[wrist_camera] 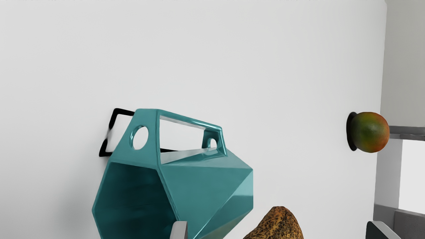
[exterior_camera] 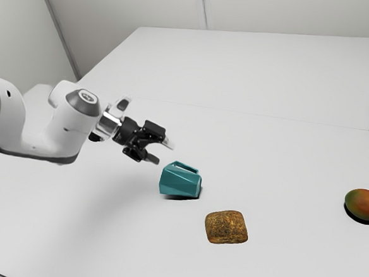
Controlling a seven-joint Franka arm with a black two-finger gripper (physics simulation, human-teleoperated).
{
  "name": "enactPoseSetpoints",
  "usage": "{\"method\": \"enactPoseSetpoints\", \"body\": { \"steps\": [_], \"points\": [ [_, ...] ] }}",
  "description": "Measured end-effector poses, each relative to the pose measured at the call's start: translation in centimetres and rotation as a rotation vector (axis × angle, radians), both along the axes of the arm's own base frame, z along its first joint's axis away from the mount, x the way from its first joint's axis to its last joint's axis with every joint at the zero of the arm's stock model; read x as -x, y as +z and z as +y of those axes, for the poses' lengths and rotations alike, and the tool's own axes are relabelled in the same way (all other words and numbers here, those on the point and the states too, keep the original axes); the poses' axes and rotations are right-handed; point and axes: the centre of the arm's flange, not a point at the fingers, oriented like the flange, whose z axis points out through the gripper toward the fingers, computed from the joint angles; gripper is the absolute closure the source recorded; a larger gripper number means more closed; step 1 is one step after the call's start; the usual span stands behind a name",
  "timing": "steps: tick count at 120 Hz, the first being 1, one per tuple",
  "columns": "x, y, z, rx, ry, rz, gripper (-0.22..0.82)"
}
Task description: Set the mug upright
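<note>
Teal mug [exterior_camera: 180, 184] lies on its side, near our released gripper [exterior_camera: 162, 152].
We hold the fingers [wrist_camera: 179, 229] spread wide above the table [exterior_camera: 297, 159], by the mug's open mouth, and its base points to the exterior view's right; the handle [wrist_camera: 191, 121] is at the side of the table's far edge. Beside the mug, more away from this edge, rests one brown speckled lump [exterior_camera: 226, 227]; the red-green fruit [exterior_camera: 364, 205] lies well apart.

No legible text, brand or number; a mark [exterior_camera: 87, 97] on the arm [exterior_camera: 65, 130], illegibly small
</note>
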Motion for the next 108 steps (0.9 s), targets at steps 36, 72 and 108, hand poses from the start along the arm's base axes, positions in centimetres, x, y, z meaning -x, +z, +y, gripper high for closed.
{"method": "enactPoseSetpoints", "body": {
  "steps": [36, 72, 108],
  "points": [
    [-0.1, -2.8, -0.1, 0.018, -0.058, -0.073, 0.02],
    [0.3, -4.5, -0.6, 0.046, -0.106, -0.061, 0.02],
    [0.5, -5.9, -1.0, 0.07, -0.137, -0.038, 0.02]
  ]
}}
